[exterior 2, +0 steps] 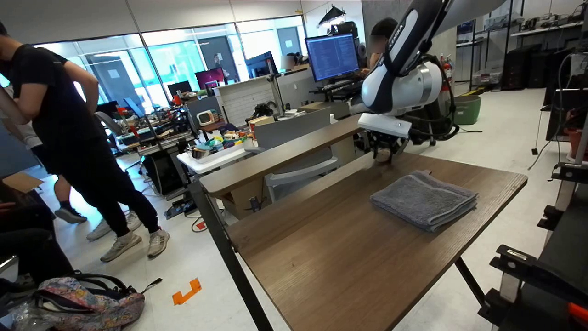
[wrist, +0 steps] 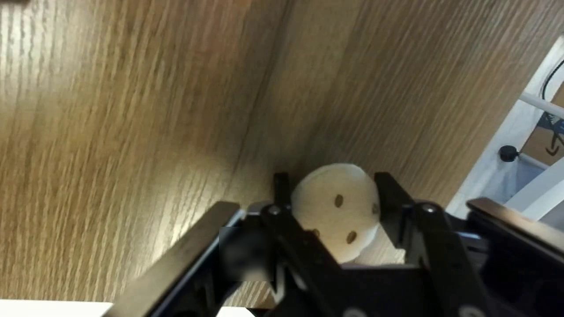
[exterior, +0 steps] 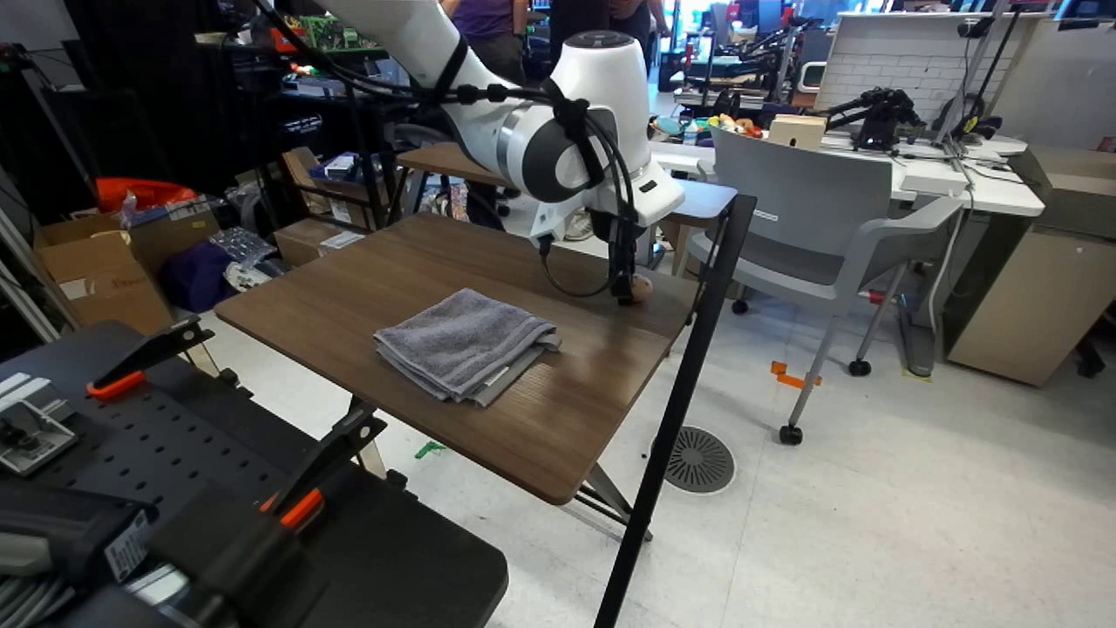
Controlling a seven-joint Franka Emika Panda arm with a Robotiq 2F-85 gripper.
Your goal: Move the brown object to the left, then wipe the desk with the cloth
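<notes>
A cluttered workroom with a pale floor (exterior: 872, 523) surrounds a brown wood-topped desk (exterior: 340, 292). At far left in an exterior view, cardboard boxes (exterior: 113, 275) stand beyond a black platform (exterior: 410, 541) that carries two black-and-orange clamps (exterior: 327, 462). On the desk, a gray cloth (exterior: 466, 344) lies folded and slightly rumpled, its stacked layers showing along the near side. In the background, a person in a purple top (exterior: 490, 19) stands behind the white robot arm (exterior: 484, 131), which reaches down over the far side of the desk. At the arm's lower end, the claw (wrist: 333, 189) grips the brown object (wrist: 339, 220), its jaws up against both sides, as the wrist view shows; up close, the rounded object is pale tan with small dark spots. In both exterior views it sits low at the desk top, near the edge and apart from the cloth, though whether it touches the wood cannot be told. To the right, a black metal bar (exterior: 676, 410) slants past the end of the desk, a round drain (exterior: 699, 460) set in the floor just beyond it. Farther right, a gray office chair (exterior: 802, 183) with armrests, on black casters, stands near a tan cabinet (exterior: 1037, 296)
</notes>
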